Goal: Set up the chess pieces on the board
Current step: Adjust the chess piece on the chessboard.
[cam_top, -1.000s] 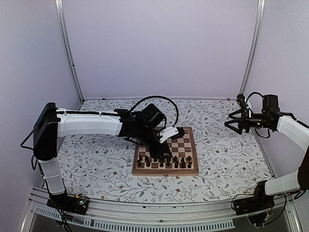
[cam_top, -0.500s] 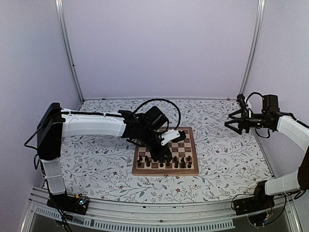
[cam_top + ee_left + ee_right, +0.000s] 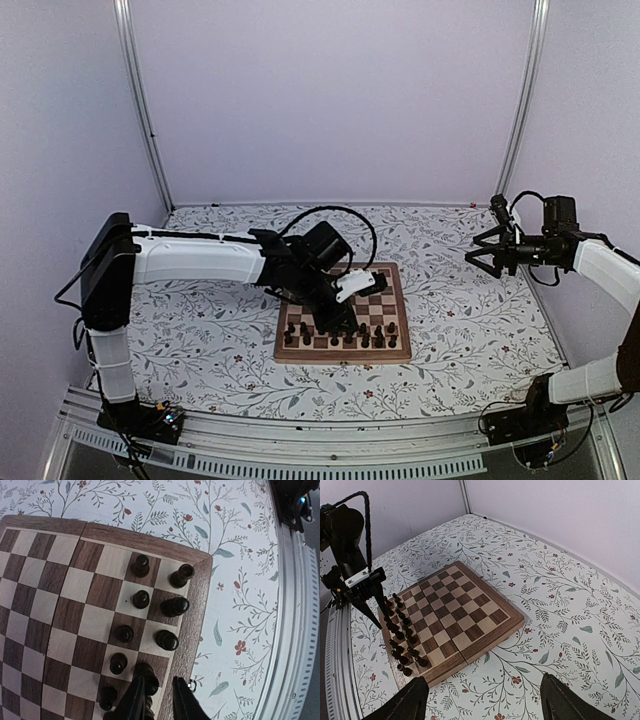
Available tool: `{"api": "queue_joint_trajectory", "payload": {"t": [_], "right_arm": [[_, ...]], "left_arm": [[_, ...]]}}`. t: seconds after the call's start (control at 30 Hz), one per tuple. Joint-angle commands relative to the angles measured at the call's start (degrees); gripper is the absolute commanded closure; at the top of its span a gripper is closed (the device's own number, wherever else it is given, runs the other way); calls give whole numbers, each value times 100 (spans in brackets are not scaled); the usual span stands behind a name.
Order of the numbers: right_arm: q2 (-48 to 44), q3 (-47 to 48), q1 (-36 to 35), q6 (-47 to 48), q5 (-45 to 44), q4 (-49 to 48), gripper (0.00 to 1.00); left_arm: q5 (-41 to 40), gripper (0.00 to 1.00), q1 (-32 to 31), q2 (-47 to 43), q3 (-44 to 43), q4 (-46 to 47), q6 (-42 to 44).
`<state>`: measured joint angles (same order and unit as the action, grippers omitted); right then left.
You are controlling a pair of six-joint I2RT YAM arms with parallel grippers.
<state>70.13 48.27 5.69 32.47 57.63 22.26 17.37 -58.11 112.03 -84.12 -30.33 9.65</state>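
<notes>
Well, the board [image 3: 385, 290] lies flat on the floral table [image 3: 200, 340], roughly midway between my two arms. Its near edge runs left to right, about parallel with the table's front edge. The chess pieces [image 3: 340, 335] stand in two rows along that near edge. The rows run left to right, and each piece is upright, its long axis straight up from its square. From my left wrist I look almost straight down on their rounded tops, and none that I can see lies on its side.

My left pincer [image 3: 157, 685] hangs over those rows, pointing down at the board just inside the wooden border [image 3: 195, 605]. Its gap is narrow. The outer-row piece [image 3: 146, 672] — fourth in from the corner — stands right at the tips, against one finger [image 3: 134, 700], with the other finger [image 3: 182, 702] just beside it. Whether I have it clamped I cannot tell, since the finger hides its lower part.

My right pincer [image 3: 483, 255] is up in the air well to the right of the board, over the table and pointing leftward toward it. Its fingers are spread wide with nothing between them. From that wrist the board shows cornerwise — both rows of pieces line its left side.
</notes>
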Motion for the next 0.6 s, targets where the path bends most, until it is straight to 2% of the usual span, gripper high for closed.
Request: {"api": "queue_joint_trajectory", "payload": {"t": [0.0,0.43,0.57], "right_arm": [[1,-11,-6,75,82,43,20],[1,-11,-5,75,80,46,20],[1,-12,-2,75,74,44,20]], "left_arm": [[-32,78,-113,169,-105,-134,47],[99,77,-114,-263,-44,21,30],[-65,71,-115,-218,20,121,-23]]}}
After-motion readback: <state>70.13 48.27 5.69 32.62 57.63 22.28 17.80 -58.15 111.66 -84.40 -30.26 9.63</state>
